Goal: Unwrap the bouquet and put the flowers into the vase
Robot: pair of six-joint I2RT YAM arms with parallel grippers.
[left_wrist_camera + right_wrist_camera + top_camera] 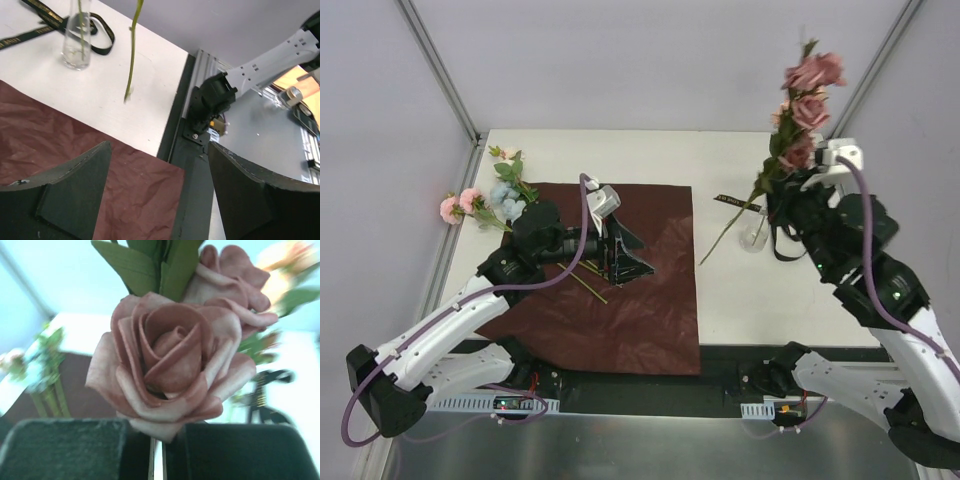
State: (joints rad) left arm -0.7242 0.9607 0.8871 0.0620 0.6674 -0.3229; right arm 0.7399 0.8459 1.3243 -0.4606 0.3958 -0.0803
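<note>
Right claw (156,442) pinched shut on the stem of the mauve roses (807,95), held high over the table's right side. Blooms up at 12 o'clock, long stem slanting down to 7 o'clock, tip hanging free just beside the vase (754,237), not in it. Vase upright on the white table (770,300), black ribbon (735,202) just beside it at 11 o'clock.

Left claw (159,200) wide open, nothing between the fingers, well above the dark red paper (650,310) spread flat mid-table. Thin green stems (588,281) lie on the paper near its middle.

Loose flowers (485,200), pink and pale blue, at the paper's 10 o'clock corner, overhanging the table's left edge. Bare table at 12 o'clock and right of the paper. Grey walls and metal frame posts (440,75) close in on both sides.
</note>
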